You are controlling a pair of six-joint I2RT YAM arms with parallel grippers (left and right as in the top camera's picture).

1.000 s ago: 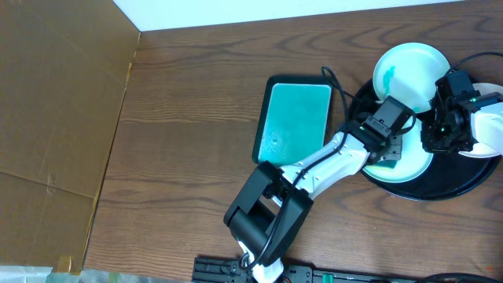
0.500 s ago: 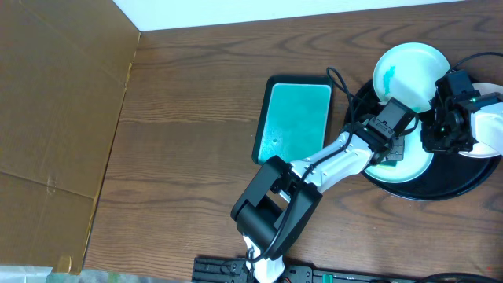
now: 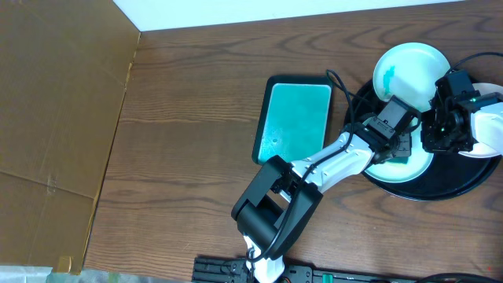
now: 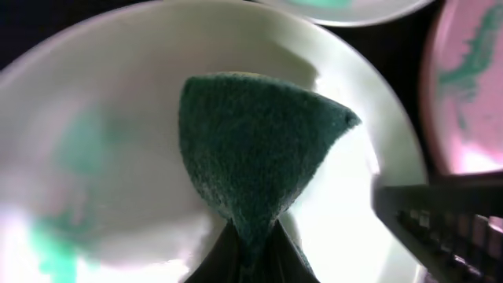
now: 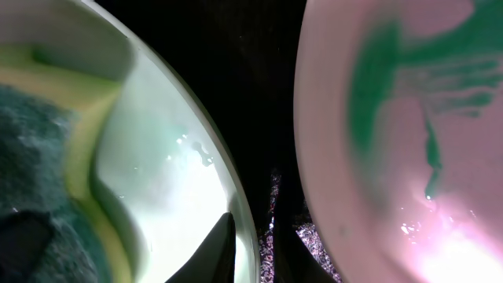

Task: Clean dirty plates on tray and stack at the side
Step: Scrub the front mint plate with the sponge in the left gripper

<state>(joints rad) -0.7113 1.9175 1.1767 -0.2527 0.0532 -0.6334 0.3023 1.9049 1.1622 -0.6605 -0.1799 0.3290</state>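
My left gripper (image 4: 251,253) is shut on a green-and-yellow sponge (image 4: 251,157) and presses it onto the middle plate (image 4: 118,118), which has a faint teal smear at its left. In the overhead view this gripper (image 3: 397,145) is over that plate (image 3: 420,167) on the black tray (image 3: 428,191). My right gripper (image 5: 253,248) is shut on the rim of the same plate (image 5: 173,173); it also shows in the overhead view (image 3: 431,145). A second plate (image 3: 409,69) lies at the tray's far edge. A third, teal-smeared plate (image 5: 393,118) lies to the right, mostly under the right arm.
A rectangular teal dish (image 3: 295,118) with a black edge lies left of the tray. A brown cardboard wall (image 3: 55,118) fills the left side. A black cable (image 3: 338,82) runs between the dish and the tray.
My left gripper has slid the sponge slightly to the right across the middle plate. The right gripper keeps its hold on the rim and has not moved.
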